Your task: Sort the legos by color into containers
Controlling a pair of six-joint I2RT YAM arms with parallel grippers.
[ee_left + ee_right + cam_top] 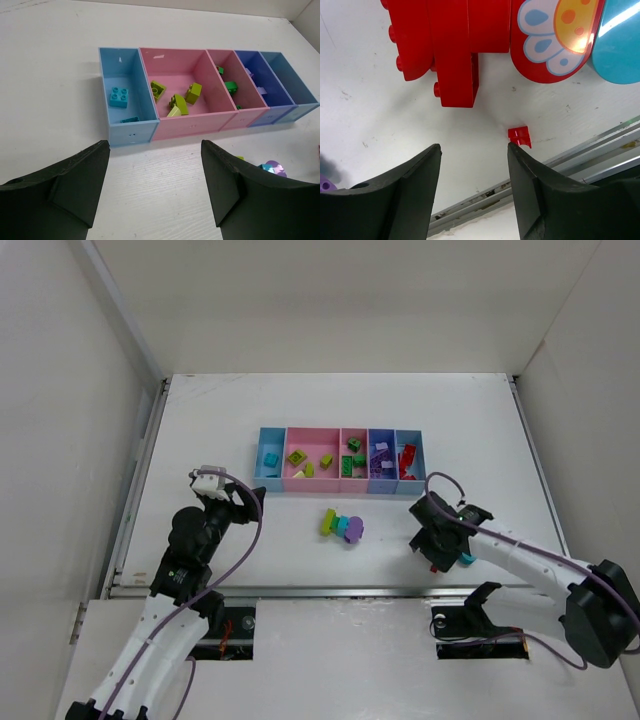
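Legos (342,527) partly sorted

Seen from above, some lie loose before the containers (311,443), others inside. At the left wrist, the left gripper (154,145) is held apart, empty. At the right wrist, the right gripper (474,146) is spread (nothing clamped) near red bricks (452,50)

red brick (451,55), flower-patterned red piece (555,40)
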